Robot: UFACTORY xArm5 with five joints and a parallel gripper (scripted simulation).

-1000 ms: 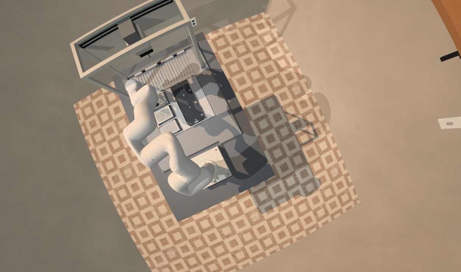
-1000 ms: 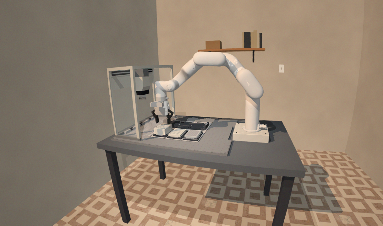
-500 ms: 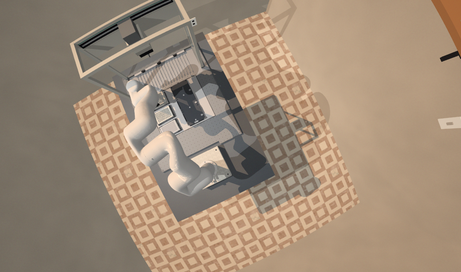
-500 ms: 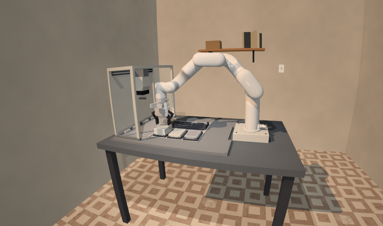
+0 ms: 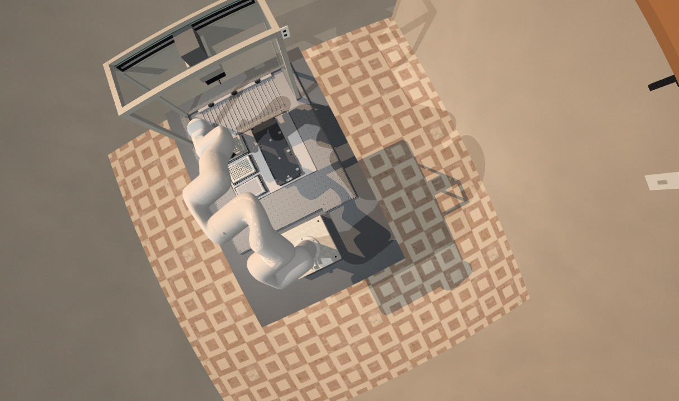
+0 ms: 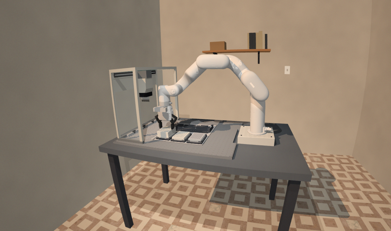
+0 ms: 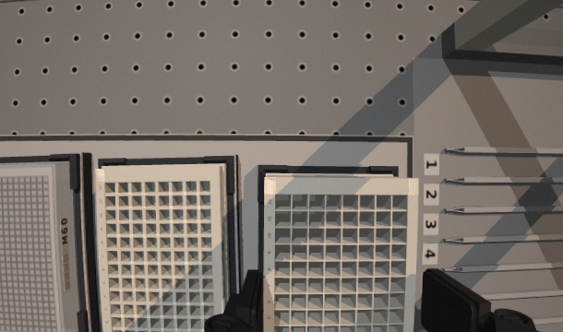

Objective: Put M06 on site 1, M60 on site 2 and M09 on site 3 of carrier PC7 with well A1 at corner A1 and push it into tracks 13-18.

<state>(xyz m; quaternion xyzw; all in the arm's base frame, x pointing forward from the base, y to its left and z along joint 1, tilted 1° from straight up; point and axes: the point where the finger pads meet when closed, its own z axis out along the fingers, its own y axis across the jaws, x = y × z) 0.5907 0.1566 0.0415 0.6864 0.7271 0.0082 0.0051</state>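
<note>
pc7 (image 5: 277, 152) (image 6: 194, 127) unloaded on the apron
arm arched over m09 (image 6: 165, 132) (image 7: 341, 258), jaws (image 6: 166, 127) apart; carrier dark, seemingly flat

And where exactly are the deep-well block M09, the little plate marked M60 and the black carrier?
M09 (image 6: 165, 132) (image 7: 341, 277): exterior and wrist views, side wall; wells.
M60 (image 6: 197, 137) (image 7: 18, 249): exterior and wrist views, top face.
Black carrier (image 5: 277, 152) (image 6: 192, 128): top and exterior views, middle.
</note>
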